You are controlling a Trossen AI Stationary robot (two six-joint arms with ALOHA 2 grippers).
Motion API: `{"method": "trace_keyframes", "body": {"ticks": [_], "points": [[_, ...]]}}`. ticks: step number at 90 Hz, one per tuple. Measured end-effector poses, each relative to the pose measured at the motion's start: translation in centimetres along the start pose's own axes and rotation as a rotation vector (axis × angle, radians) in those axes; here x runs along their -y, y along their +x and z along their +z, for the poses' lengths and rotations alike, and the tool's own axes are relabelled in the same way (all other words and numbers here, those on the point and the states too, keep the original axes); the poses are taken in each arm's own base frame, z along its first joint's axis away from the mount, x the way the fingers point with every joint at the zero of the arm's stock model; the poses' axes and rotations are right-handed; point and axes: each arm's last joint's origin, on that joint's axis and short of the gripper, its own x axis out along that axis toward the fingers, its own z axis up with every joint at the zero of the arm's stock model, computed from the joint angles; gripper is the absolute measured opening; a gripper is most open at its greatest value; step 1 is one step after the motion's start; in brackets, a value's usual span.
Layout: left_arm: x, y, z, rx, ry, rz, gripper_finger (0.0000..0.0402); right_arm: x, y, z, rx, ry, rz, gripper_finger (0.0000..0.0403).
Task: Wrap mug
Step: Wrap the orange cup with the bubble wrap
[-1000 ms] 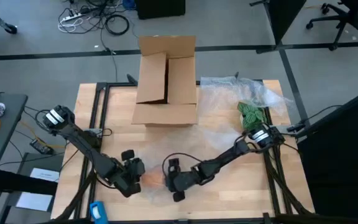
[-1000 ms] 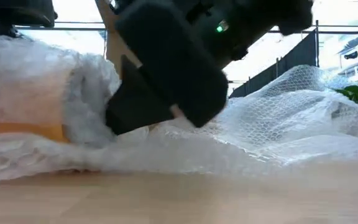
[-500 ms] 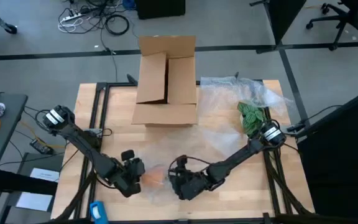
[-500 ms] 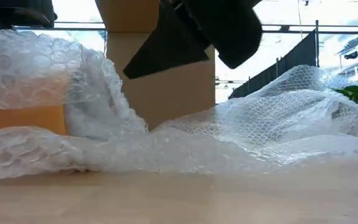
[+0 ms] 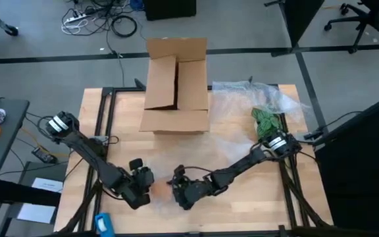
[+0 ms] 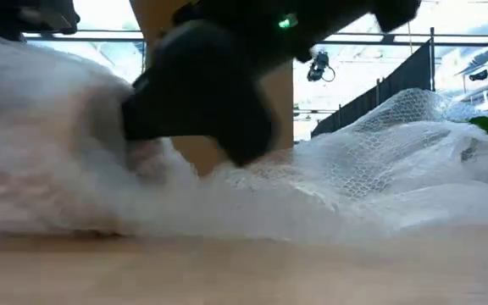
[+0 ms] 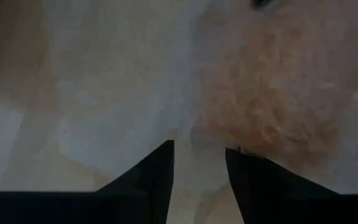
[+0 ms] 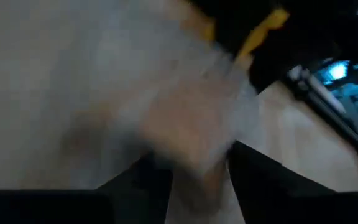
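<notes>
Since half a second ago my right gripper has swung back toward the mug, dragging bubble wrap over it near the tabletop's front edge. Its fingers seem spread around a fold of wrap, though I cannot tell for sure. My left gripper, fingers slightly apart, braces the mug from the other side. I judge this the folding-over step; next I need to tuck the wrap snugly without tipping the mug.
</notes>
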Motion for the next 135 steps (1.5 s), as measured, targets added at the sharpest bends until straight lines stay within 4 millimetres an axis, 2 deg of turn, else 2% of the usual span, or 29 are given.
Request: {"method": "trace_keyframes", "body": {"ticks": [20, 30, 48, 69, 86, 100, 116, 135], "points": [[0.0, 0.2, 0.0, 0.024, 0.002, 0.019, 0.0131, -1.1, 1.9, -1.3, 0.042, 0.015, -0.100, 0.0127], [-0.1, 0.3, 0.2, 0.032, -0.003, 0.028, 0.0131, -1.4, 2.3, -1.9, 0.014, 0.020, -0.141, 0.0109], [-0.2, -0.5, 0.8, -0.001, 0.012, 0.054, 0.0131, -1.9, 1.8, -1.6, 0.010, 0.061, -0.148, 0.0016], [0.9, -3.4, 3.0, 0.000, -0.013, 0.024, 0.0131, -3.1, 0.6, -1.2, -0.065, 0.022, -0.275, 0.0005], [2.0, -3.8, 2.6, 0.045, -0.078, -0.036, 0.0131, -3.7, -0.2, -1.2, -0.158, -0.033, -0.438, 0.0002], [3.4, -2.2, 1.6, 0.141, -0.125, -0.062, 0.0131, -3.7, -0.6, -1.4, -0.218, -0.028, -0.555, 0.0001], [4.9, 1.4, 0.4, 0.145, -0.088, -0.018, 0.0131, -3.9, -0.8, -1.2, -0.182, 0.067, -0.562, 0.0001], [6.8, 5.5, -0.3, 0.165, -0.047, -0.027, 0.0131, -4.4, -1.0, -1.7, -0.205, 0.080, -0.566, 0.0000]]}}
